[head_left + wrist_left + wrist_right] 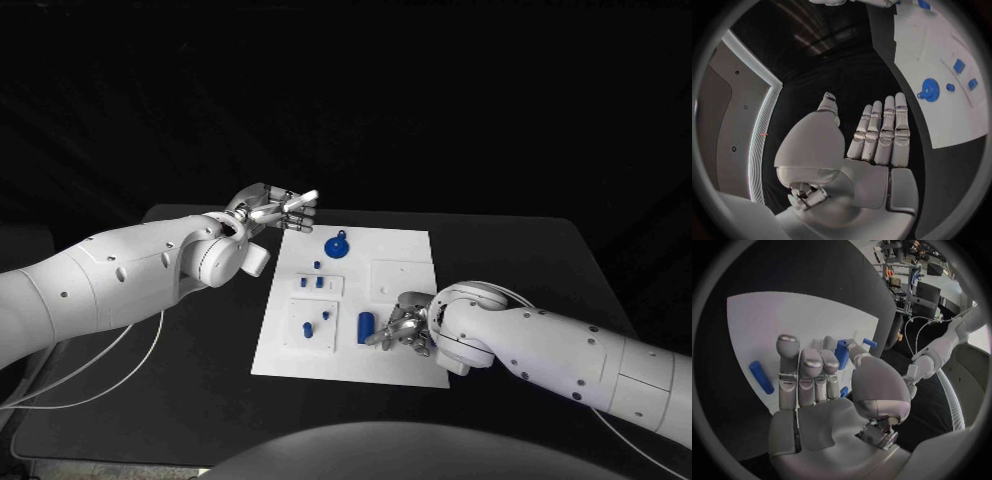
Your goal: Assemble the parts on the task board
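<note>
Over the task board [411, 300], right hand [405, 327] fingers hold nothing; left hand [274, 210] open, empty.

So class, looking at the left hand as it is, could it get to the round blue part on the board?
Probably yes: the left hand holds nothing, fingers apart, and the round blue part lies uncovered on the task board nearby.

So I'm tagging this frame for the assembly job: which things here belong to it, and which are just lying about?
Part of the job:
white rectangular task board
round blue disc part
blue cylinder part
small blue pieces in the board's panels
right hand, over the board
left hand, open

Just there:
black table
white cable
</note>
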Controlling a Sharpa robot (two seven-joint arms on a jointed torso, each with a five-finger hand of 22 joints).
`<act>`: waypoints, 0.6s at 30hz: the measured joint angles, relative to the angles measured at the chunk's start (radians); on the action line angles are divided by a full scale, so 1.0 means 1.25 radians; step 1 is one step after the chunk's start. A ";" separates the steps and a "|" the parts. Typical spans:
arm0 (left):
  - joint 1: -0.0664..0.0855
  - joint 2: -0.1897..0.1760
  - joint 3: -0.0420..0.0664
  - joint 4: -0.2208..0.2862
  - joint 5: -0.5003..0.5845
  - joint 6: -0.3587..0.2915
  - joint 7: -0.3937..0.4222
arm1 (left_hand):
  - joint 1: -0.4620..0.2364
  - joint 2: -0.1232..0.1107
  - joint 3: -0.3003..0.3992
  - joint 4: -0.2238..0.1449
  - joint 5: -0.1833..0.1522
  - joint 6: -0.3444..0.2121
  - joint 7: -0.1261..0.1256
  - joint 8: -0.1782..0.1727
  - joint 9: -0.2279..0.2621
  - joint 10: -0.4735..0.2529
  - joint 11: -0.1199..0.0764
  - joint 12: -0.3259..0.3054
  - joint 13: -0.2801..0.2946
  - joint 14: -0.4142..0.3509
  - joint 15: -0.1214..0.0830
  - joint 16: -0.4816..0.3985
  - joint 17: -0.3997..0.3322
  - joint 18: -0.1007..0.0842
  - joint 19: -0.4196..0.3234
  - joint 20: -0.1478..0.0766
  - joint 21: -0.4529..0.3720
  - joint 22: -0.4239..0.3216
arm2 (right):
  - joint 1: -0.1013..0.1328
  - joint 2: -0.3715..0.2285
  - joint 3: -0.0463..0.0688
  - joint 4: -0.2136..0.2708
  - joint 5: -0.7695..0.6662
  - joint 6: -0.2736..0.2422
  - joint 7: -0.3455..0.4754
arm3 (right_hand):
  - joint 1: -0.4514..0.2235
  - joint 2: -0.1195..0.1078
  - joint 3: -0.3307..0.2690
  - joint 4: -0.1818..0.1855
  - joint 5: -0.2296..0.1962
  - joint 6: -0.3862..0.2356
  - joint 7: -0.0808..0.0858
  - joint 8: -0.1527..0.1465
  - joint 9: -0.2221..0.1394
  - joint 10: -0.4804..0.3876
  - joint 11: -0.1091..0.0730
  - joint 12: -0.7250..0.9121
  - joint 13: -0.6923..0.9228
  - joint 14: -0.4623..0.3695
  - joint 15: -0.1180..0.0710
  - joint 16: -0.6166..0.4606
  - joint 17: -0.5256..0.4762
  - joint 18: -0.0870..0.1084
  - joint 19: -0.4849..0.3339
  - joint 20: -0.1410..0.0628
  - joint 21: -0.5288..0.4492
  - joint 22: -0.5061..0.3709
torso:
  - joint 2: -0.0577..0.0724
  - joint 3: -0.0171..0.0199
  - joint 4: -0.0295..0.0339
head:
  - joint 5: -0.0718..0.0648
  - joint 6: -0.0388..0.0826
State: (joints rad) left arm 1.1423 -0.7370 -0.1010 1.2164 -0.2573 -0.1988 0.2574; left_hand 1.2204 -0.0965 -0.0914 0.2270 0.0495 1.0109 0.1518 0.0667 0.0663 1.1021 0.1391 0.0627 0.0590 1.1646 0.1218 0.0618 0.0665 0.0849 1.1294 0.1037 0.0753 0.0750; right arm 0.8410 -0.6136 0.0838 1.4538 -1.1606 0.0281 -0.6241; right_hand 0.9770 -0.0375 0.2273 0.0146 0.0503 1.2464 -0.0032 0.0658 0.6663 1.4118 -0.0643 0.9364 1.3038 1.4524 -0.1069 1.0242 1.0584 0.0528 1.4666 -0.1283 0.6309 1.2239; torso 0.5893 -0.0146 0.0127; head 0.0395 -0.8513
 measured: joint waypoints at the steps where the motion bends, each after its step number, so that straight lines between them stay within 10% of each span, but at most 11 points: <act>1: 0.000 0.000 0.000 0.000 0.000 0.000 0.000 | 0.000 0.000 0.000 0.000 0.000 0.000 0.000 0.000 0.000 0.000 0.000 0.000 0.000 0.000 0.000 0.000 0.000 0.000 0.000 0.000 0.000 0.000 | 0.000 0.000 0.000 -0.001 0.000 0.000 0.000 | -0.003 0.003 -0.002 -0.003 0.000 0.000 0.000 0.000 0.000 0.000 0.000 0.000 0.000 0.000 0.000 0.000 0.000 0.000 0.000 0.000 0.000 0.000 | 0.000 0.0000 0.0000 | 0.000 0.000; 18: 0.000 0.001 0.000 -0.001 -0.001 0.000 -0.001 | 0.001 0.007 -0.002 -0.009 0.000 0.000 0.000 0.000 0.000 0.000 0.000 0.000 0.000 0.000 0.000 0.000 0.000 0.000 0.000 0.000 0.000 0.000 | 0.000 0.000 0.000 -0.005 0.001 0.002 -0.003 | 0.045 -0.001 -0.009 -0.108 0.026 0.000 0.000 0.000 -0.003 0.003 -0.003 0.000 0.001 0.000 0.000 0.000 -0.003 0.000 0.000 0.000 0.000 0.000 | 0.000 -0.0003 0.0003 | 0.000 -0.003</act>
State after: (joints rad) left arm 1.1423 -0.7363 -0.1012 1.2150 -0.2591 -0.1984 0.2556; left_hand 1.2220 -0.0875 -0.0944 0.2161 0.0495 1.0109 0.1517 0.0667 0.0664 1.1022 0.1391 0.0627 0.0590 1.1646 0.1218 0.0618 0.0665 0.0850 1.1294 0.1037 0.0753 0.0750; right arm 0.8410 -0.6138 0.0840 1.4473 -1.1592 0.0310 -0.6274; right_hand 1.0338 -0.0383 0.2155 -0.1201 0.0834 1.2464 -0.0032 0.0658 0.6623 1.4155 -0.0680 0.9364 1.3053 1.4523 -0.1068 1.0242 1.0553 0.0528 1.4666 -0.1283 0.6309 1.2238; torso 0.5893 -0.0150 0.0130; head 0.0392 -0.8545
